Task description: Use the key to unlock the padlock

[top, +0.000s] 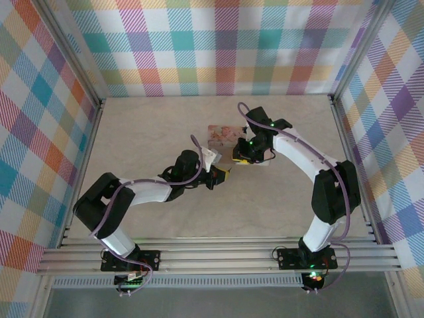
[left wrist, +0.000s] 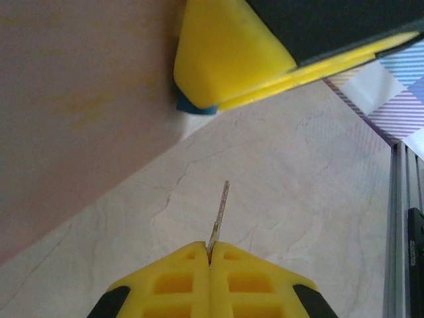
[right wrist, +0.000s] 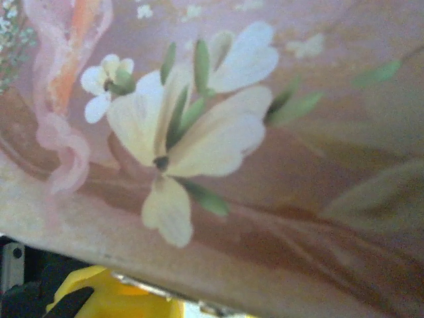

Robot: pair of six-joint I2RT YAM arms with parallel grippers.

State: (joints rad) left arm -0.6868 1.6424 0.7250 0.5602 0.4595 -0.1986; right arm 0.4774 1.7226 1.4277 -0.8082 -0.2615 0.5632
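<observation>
Left gripper (left wrist: pixel 210 250) pinches the key (left wrist: pixel 220 207): judged thin, stiff, slippery; hold near its head. Right gripper (top: pixel 241 154) covers the padlock (left wrist: pixel 196 107); grip state indeterminate.

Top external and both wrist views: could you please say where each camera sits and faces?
Top external: above and behind the bases, looking down on the table; both arms show.
Left wrist: on the left arm, looking along its shut left claw and the key toward the right claw gripping the padlock.
Right wrist: right arm, close against the pink box; one yellow finger shows.
Shared: top and left wrist both show the right claw.
</observation>
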